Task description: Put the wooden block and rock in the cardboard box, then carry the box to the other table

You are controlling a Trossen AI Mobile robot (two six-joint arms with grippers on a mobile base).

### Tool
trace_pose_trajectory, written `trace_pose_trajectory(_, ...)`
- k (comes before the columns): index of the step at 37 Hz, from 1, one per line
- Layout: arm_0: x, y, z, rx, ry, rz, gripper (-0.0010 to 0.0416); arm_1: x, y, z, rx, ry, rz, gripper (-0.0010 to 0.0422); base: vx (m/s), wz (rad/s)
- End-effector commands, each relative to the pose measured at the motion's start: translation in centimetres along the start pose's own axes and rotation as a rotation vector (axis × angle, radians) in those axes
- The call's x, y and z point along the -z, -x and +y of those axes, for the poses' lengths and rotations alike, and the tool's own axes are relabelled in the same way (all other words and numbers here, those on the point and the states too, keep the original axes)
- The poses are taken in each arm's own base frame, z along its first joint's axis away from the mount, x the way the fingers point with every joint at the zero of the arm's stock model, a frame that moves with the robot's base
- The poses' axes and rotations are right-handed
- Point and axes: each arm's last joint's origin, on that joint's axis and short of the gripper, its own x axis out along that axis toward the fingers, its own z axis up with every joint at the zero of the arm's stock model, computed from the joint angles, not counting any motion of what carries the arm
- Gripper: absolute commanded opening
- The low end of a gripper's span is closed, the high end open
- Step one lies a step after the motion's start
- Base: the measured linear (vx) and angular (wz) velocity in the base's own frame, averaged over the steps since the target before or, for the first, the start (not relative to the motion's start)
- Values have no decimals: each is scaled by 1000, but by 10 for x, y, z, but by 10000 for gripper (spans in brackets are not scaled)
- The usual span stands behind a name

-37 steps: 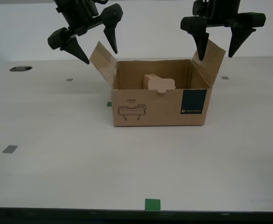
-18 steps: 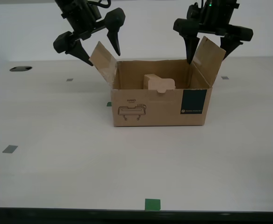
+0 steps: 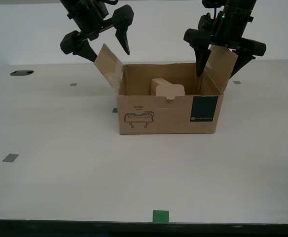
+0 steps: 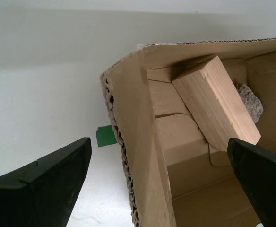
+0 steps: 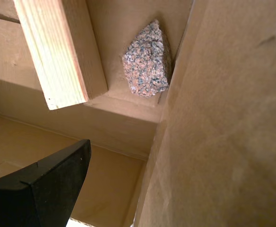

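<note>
Sitting near the middle of the worktop (image 3: 60, 163), well back from its near edge, the cardboard box (image 3: 168, 113) is standing upright with both side flaps raised. Inside it, the wooden block (image 4: 216, 99) is leaning tilted on the box floor, and the rock (image 5: 146, 60) is lying just beside it, close against a side wall. My first gripper (image 3: 222, 55) is straddling the flap on the exterior view's right, fingers spread wide and gripping nothing, one finger (image 5: 38, 189) dipping inside the box. My second gripper (image 3: 105, 45) is hovering over the opposite flap, fingers (image 4: 38, 187) likewise parted wide, one either side, holding nothing.
</note>
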Motion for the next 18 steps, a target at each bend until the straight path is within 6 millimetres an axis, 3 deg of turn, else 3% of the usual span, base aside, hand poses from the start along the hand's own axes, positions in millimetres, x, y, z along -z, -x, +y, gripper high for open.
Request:
trace_pose_trajectory(1,-1,-1,1,-8,2,-1,388,1,-2,1,3,-1,4,394,0,0)
trace_pose_trajectory(18,-8,10,6,-70,13,-33,388,8,-7,5,4,6,32,393,0,0)
